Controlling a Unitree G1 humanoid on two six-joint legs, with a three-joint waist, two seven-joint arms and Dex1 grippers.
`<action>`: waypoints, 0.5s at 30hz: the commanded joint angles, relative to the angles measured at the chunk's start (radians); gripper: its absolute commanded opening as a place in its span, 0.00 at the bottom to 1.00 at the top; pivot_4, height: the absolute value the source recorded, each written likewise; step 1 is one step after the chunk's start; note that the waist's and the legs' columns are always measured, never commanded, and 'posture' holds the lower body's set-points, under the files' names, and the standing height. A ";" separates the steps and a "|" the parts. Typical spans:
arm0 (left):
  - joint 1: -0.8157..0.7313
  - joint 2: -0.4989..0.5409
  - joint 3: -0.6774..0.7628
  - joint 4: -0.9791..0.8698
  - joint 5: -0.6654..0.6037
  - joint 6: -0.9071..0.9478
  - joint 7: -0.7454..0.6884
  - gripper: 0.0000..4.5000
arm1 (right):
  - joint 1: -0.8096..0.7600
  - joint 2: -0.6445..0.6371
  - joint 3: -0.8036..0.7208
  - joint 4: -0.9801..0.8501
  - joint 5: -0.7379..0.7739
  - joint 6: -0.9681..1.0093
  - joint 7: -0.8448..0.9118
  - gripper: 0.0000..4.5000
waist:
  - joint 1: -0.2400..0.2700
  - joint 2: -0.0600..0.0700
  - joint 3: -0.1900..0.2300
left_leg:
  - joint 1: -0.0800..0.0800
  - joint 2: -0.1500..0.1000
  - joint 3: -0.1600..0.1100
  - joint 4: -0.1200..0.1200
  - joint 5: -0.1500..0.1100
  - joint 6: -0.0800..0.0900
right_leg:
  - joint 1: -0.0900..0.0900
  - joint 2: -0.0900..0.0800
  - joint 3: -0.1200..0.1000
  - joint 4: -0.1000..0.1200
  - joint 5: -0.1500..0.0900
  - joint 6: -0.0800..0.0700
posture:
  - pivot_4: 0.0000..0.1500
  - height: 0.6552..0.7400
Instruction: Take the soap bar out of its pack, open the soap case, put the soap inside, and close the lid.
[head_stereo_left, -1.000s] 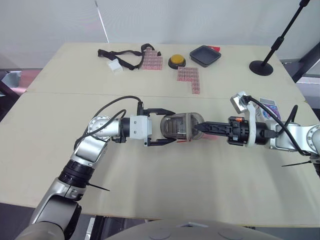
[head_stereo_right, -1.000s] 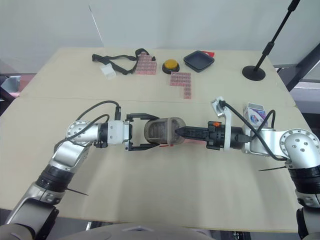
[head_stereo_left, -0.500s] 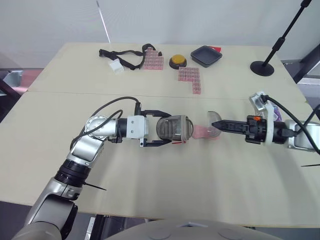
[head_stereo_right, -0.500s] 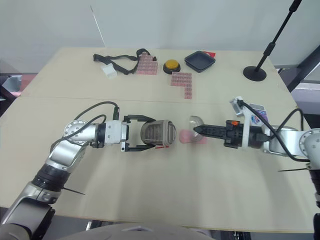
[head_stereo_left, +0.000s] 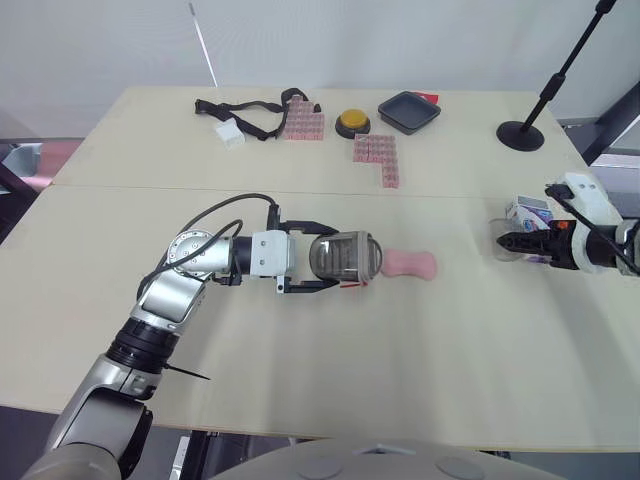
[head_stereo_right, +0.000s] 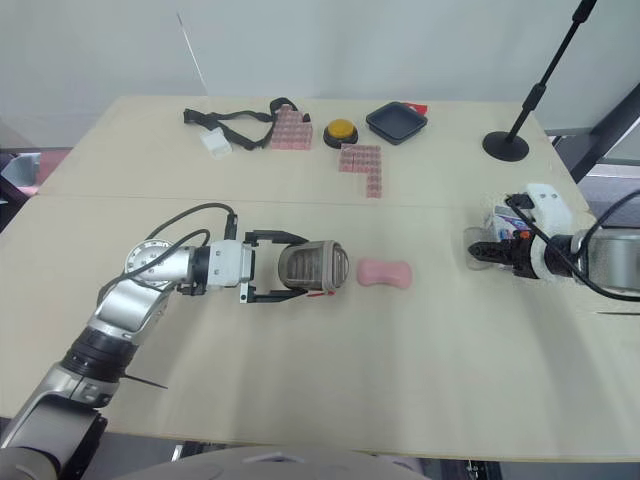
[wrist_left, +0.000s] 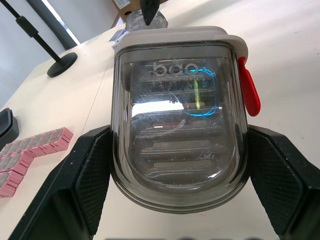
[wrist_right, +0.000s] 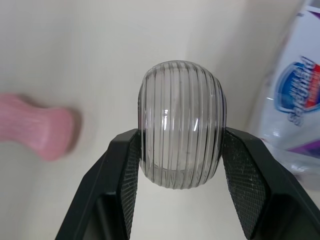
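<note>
Left jaws clamped on soap case (wrist_left: 177, 125); right jaws on ribbed lid (wrist_right: 181, 122).

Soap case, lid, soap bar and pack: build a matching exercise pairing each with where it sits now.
1. soap case base
2. lid
3. soap bar
4. soap pack

A. loose on the table, untouched
B. held by the left gripper
C. on the table beside the right gripper
D. held by the right gripper

Pairs: 1-B, 2-D, 3-A, 4-C.

soap case (wrist_left: 178, 135): glossy smoky plastic | lid (wrist_right: 181, 122): clear ribbed plastic | soap (head_stereo_right: 384, 273): matt pink | table (head_stereo_left: 300, 400): matt
</note>
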 joint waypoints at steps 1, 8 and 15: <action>-0.017 -0.005 0.019 -0.005 -0.015 -0.005 0.010 0.77 | -0.118 0.075 0.015 0.041 -0.055 0.137 -0.080 0.45 | -0.001 0.000 0.000 | 0.000 0.000 0.000 0.000 0.000 0.000 | 0.000 0.000 0.001 0.000 0.000 0.000 | 1.00 1.00; -0.012 -0.005 0.021 -0.016 -0.011 0.001 0.019 0.77 | -0.245 0.207 0.039 0.092 -0.186 0.248 -0.103 0.45 | 0.012 0.001 0.000 | 0.001 0.000 0.000 0.000 0.000 -0.001 | 0.000 0.001 0.000 0.000 0.000 0.000 | 1.00 1.00; -0.006 -0.002 0.021 -0.033 -0.006 0.015 0.034 0.77 | -0.271 0.283 0.044 0.148 -0.282 0.248 -0.125 0.45 | 0.025 0.001 0.000 | 0.002 0.000 0.000 0.000 0.000 -0.002 | 0.000 0.001 -0.001 0.001 0.000 0.000 | 1.00 1.00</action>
